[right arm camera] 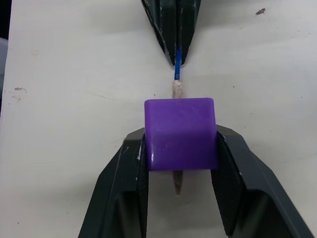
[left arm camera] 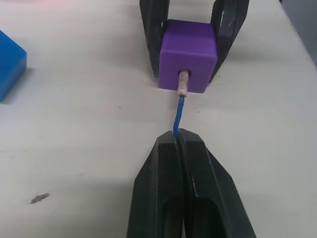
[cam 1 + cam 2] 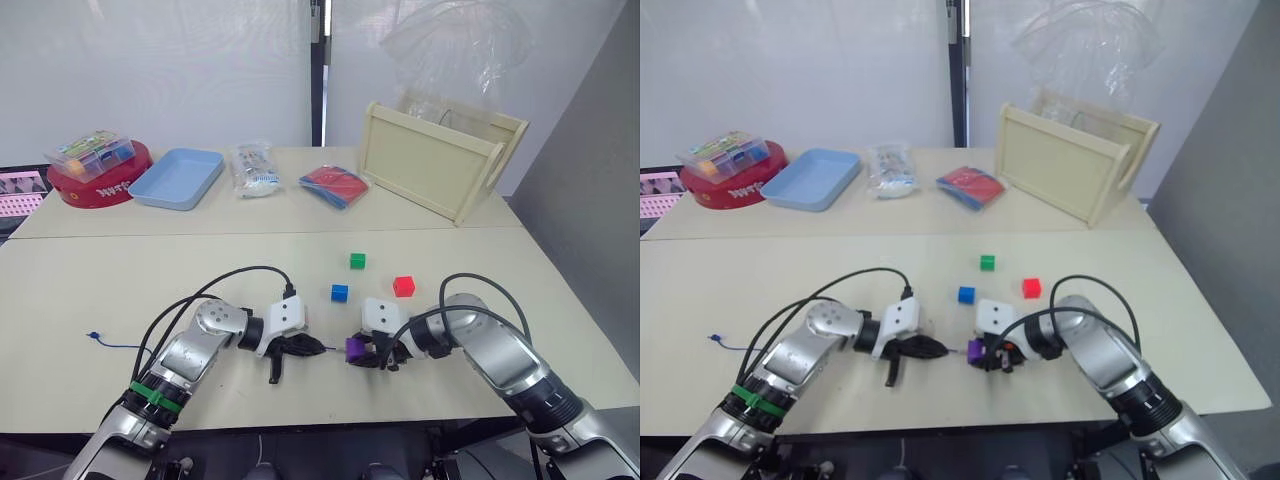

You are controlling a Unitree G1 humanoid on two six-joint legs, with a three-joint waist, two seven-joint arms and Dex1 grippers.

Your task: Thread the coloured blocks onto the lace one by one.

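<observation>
1. The left pincer (image 2: 179, 144) and right pincer (image 1: 181, 163) are facing each other at the near middle of the table (image 3: 90, 290).
2. Between them, the lace (image 2: 177, 116) is passing through the clamped block (image 1: 181, 134).
3. Three loose blocks (image 3: 340, 292) are lying just behind.
4. A crate (image 3: 435, 160) is standing far back right.
</observation>
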